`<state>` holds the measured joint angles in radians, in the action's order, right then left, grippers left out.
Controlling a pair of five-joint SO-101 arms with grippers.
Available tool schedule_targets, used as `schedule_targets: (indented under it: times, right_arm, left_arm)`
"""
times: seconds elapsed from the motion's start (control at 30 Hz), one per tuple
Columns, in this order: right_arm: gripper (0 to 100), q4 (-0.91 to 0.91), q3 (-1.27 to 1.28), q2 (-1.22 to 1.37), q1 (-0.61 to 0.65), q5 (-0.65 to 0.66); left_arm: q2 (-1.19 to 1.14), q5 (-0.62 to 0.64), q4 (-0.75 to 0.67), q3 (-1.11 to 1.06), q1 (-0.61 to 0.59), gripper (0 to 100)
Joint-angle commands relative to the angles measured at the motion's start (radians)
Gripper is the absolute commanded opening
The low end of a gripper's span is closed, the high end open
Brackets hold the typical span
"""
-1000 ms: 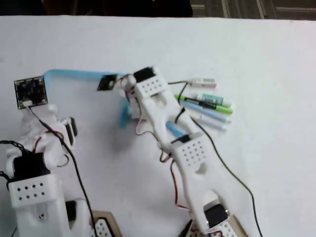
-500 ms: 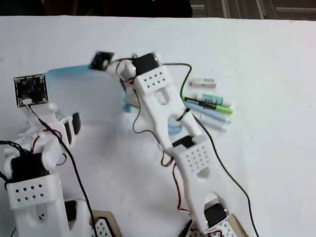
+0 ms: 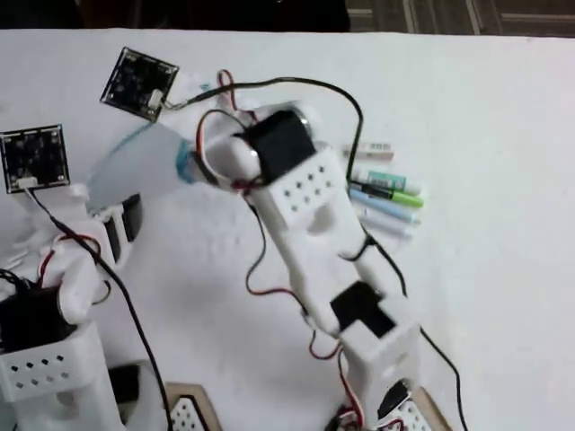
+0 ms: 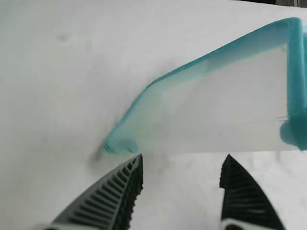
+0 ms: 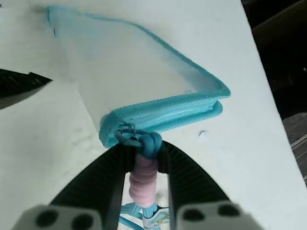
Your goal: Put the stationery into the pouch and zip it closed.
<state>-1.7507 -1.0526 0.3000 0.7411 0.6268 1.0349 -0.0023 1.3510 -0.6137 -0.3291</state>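
Note:
The pouch (image 3: 139,166), translucent white with teal trim, is tilted up off the table at one end. My right gripper (image 5: 143,149) is shut on the zipper pull (image 5: 144,165), a teal knotted cord with a pink bead, at the pouch (image 5: 139,72) corner. My left gripper (image 4: 182,175) stands open just short of the pouch (image 4: 225,110) edge, with nothing between its fingers. It sits at the pouch's near left end in the high view (image 3: 121,224). The stationery (image 3: 388,193), several pens and a small white stick (image 3: 368,148), lies on the table to the right.
The white table (image 3: 485,99) runs back to a dark edge at the far side. The right arm's body (image 3: 314,224) stretches between the pouch and the pens, with loose cables (image 3: 269,85) looping above it.
The right arm has swung left and risen, pulling the pouch's end up by the zipper pull. The pouch went from lying flat to tilted. The left arm shifted slightly.

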Motion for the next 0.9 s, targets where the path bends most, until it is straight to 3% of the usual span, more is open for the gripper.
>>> schedule_targets:
  times: [0.0, 0.17, 0.57, 0.87]
  right_arm:
    - [1.7, -0.019, -0.018, -0.094, 0.021, -0.011]
    - [1.7, -0.021, -0.003, -0.09, 0.021, -0.011]
    - [1.7, -0.018, 0.041, -0.087, 0.018, -0.003]
    - [1.7, -0.018, 0.035, -0.088, 0.016, -0.003]
  left_arm:
    - [0.001, 0.11, 0.035, 0.086, 0.002, 29]
    - [-0.004, 0.209, 0.101, 0.157, 0.131, 30]
    - [-0.019, 0.351, 0.049, 0.183, 0.298, 30]
    - [-0.317, 0.351, -0.034, 0.193, 0.251, 30]
